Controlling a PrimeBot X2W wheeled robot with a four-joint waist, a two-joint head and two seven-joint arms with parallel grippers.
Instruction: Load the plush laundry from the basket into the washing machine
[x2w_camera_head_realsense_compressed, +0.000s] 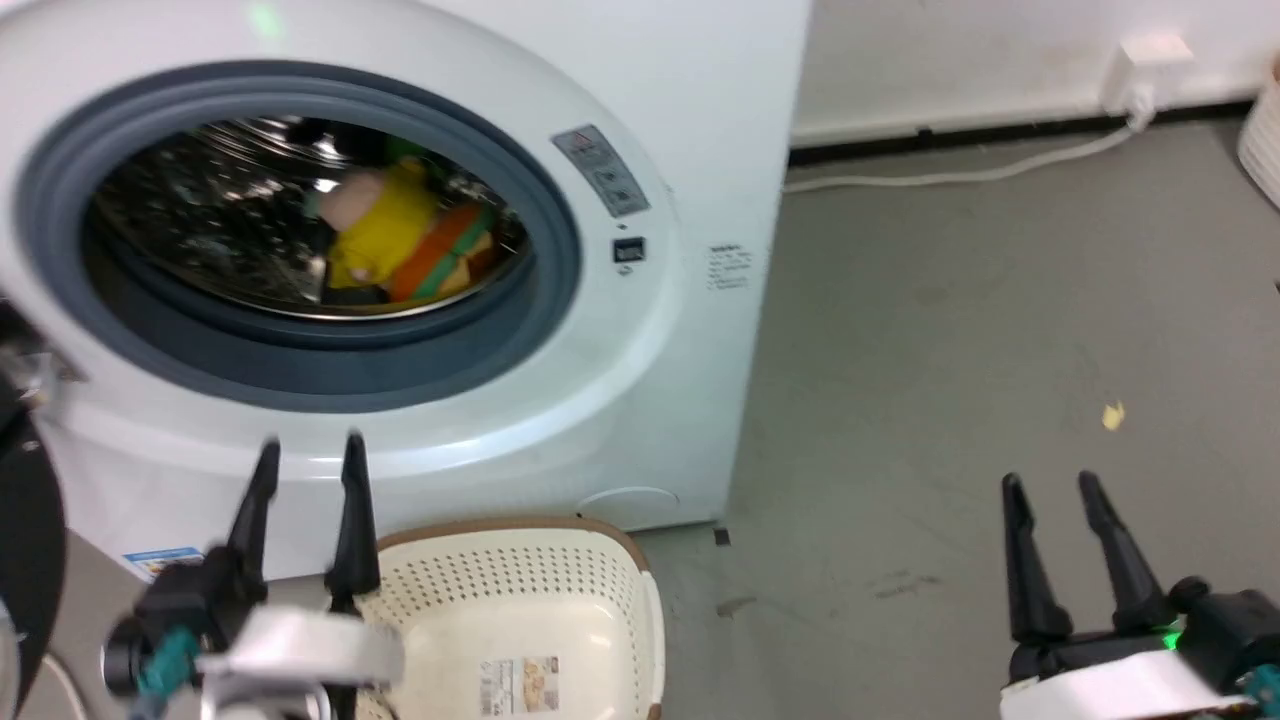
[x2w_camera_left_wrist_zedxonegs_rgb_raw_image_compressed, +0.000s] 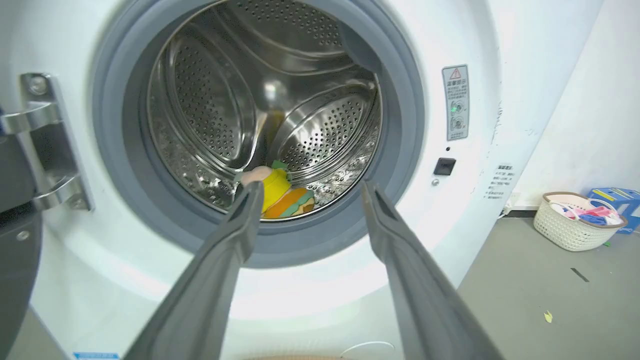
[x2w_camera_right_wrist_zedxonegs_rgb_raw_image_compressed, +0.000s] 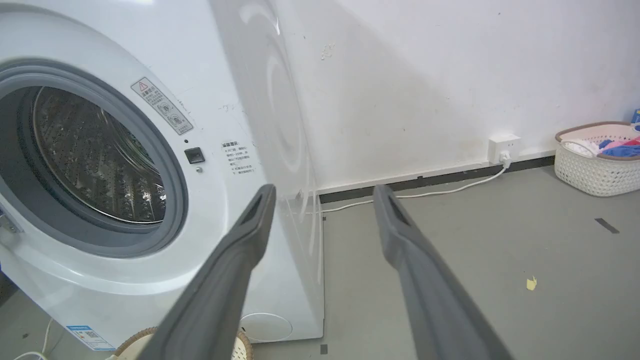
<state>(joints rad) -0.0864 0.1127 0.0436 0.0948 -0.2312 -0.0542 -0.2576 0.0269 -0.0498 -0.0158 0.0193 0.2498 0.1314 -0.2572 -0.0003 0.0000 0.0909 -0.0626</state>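
Observation:
The plush laundry (x2w_camera_head_realsense_compressed: 405, 240) lies inside the steel drum of the washing machine (x2w_camera_head_realsense_compressed: 640, 330), pink head up, yellow body and orange-green stripes showing; the left wrist view has the plush laundry (x2w_camera_left_wrist_zedxonegs_rgb_raw_image_compressed: 280, 192) low in the drum. The cream basket (x2w_camera_head_realsense_compressed: 520, 600) stands on the floor below the port, with just a label sticker on its floor. My left gripper (x2w_camera_head_realsense_compressed: 308, 448) is open and holds nothing, hanging over the basket's left rim in front of the washer. Over bare floor at the lower right, my right gripper (x2w_camera_head_realsense_compressed: 1050, 485) stands open with nothing in it.
The washer's black-framed door (x2w_camera_head_realsense_compressed: 20, 520) hangs open at the left edge, its hinge (x2w_camera_left_wrist_zedxonegs_rgb_raw_image_compressed: 45, 145) beside the port. A white cable (x2w_camera_head_realsense_compressed: 960, 170) runs along the wall to a socket. A second basket (x2w_camera_right_wrist_zedxonegs_rgb_raw_image_compressed: 595, 157) with clothes stands far right by the wall. A yellow scrap (x2w_camera_head_realsense_compressed: 1113, 415) lies on the grey floor.

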